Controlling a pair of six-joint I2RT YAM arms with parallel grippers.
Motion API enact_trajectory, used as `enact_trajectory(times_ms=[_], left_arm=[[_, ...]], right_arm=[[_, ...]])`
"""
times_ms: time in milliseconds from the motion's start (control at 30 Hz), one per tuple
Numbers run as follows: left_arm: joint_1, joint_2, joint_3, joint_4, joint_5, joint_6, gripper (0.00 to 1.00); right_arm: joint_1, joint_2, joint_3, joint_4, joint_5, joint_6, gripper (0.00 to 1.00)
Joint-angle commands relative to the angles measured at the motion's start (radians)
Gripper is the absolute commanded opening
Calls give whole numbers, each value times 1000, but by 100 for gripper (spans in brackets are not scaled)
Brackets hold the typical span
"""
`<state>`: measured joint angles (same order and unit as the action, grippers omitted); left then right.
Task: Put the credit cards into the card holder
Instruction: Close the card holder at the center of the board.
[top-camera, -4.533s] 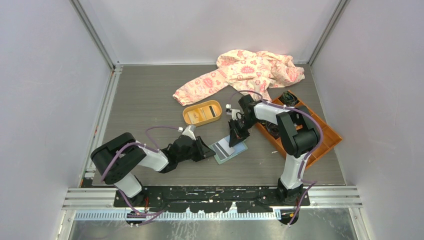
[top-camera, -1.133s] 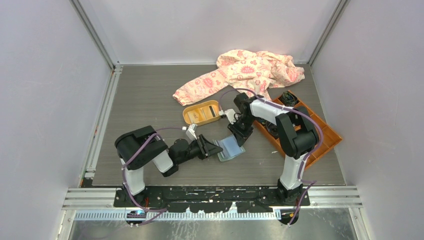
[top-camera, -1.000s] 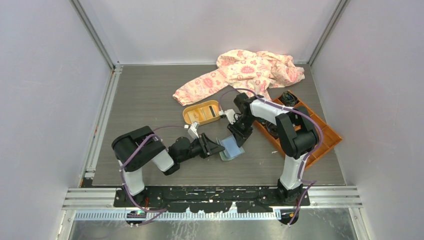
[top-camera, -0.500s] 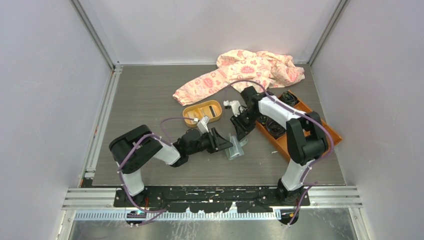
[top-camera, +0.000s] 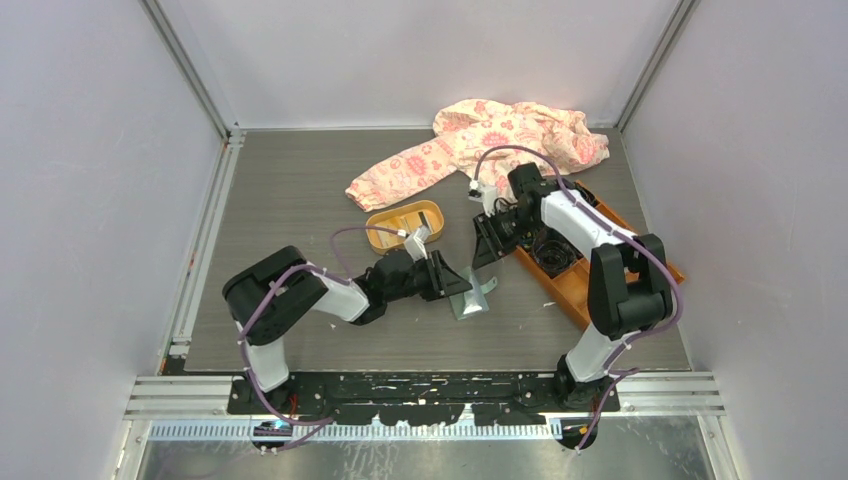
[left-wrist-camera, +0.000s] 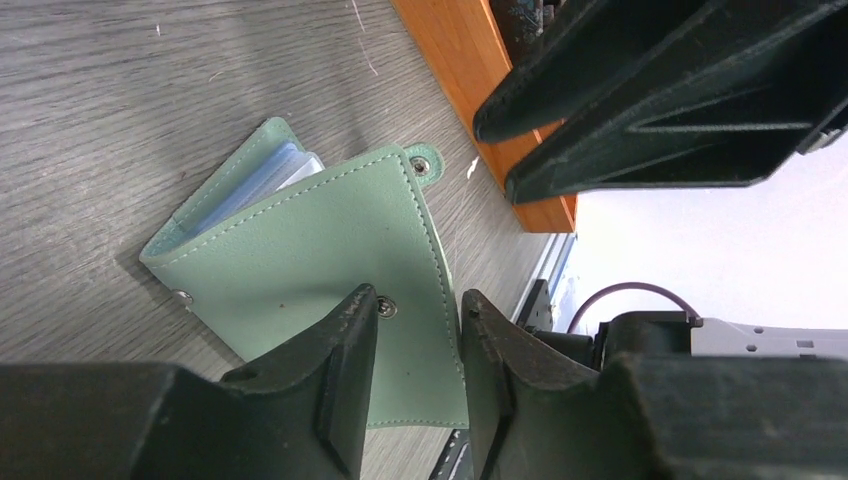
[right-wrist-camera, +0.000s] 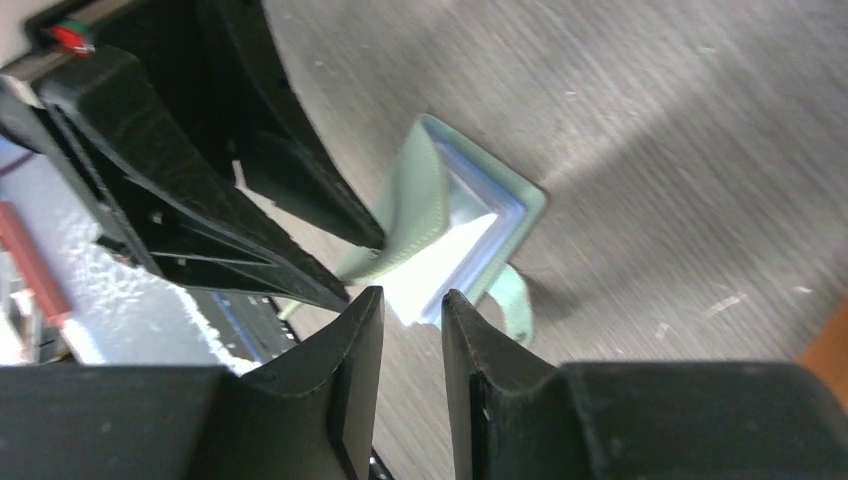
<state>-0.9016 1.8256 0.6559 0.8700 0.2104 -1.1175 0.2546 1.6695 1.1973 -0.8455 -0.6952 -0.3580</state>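
Green card holder (left-wrist-camera: 300, 250) is lying part-open at tips of left pincer (left-wrist-camera: 415, 300), jaws slightly apart; right pincer (right-wrist-camera: 412, 297) is hovering above, also slightly apart.

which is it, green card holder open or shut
Partly open: the card holder has one cover raised at an angle, and its clear sleeves show underneath.

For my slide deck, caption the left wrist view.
Left gripper at the cover of the partly open green card holder, right gripper hovering by the orange box.
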Motion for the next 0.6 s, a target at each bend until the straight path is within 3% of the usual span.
enact_trajectory(times_ms=[0, 300, 567], left_arm=[[-6, 24, 26, 2, 48, 33, 40], [-21, 30, 43, 24, 82, 33, 48], [-21, -42, 3, 41, 67, 57, 48]], right_arm=[[3, 23, -1, 19, -168, 63, 33], [16, 93, 8, 0, -158, 75, 30], [67, 185, 49, -71, 89, 14, 25]])
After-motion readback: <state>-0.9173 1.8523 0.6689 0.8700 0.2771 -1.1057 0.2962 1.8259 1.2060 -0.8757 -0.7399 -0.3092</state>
